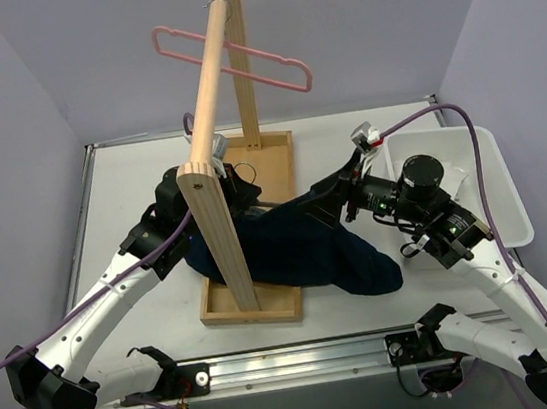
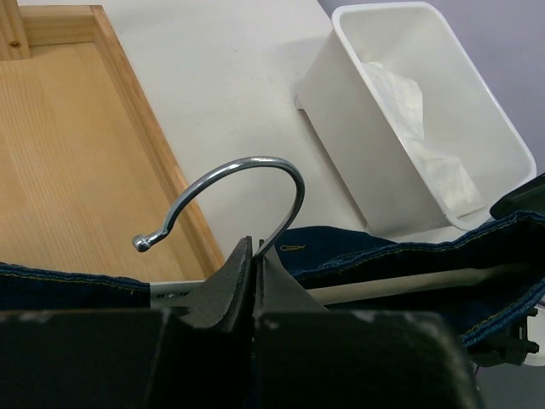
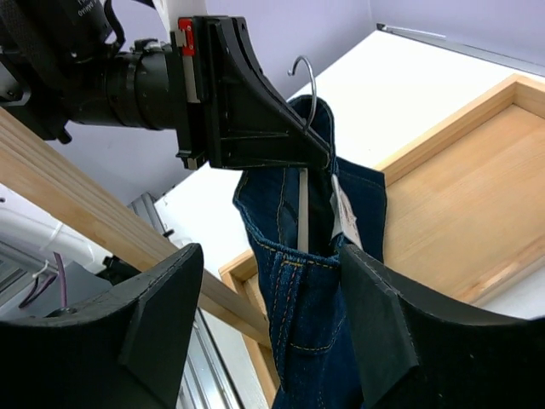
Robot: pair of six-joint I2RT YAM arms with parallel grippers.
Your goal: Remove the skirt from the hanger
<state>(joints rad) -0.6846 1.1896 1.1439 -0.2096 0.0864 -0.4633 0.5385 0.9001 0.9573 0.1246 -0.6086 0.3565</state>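
**Skirt on hanger, left pincer clamped at the hook neck**

Left pincer [image 2: 254, 256]: jaws closed tight on the hanger [image 2: 400, 284], right at the neck where the wire hook [image 2: 255, 159] begins. The hook curves up and over just above the fingertips. The hanger's pale bar runs off to the right of the grip, inside the waistband.

Right pincer [image 3: 268, 256]: jaws spread wide and holding nothing. Its two dark fingers [image 3: 162, 315] flank the skirt's waistband, one on each side. I cannot tell whether the right-hand finger touches the cloth.

Skirt [image 3: 298, 341]: dark blue denim with yellow stitching, on the hanger. In the right wrist view it hangs directly below the left pincer's grip and passes between the right pincer's fingers. A white label shows inside the waist, close to the right-hand finger. From above, the cloth is heaped between the two pincers, across the wooden rack's base [image 1: 272, 154].

White bin [image 2: 341, 94]: beyond the left pincer, to its right, with something pale crumpled inside. A pink hanger [image 1: 235, 63] hangs on the rack's rail [image 1: 205, 103], well above both pincers.
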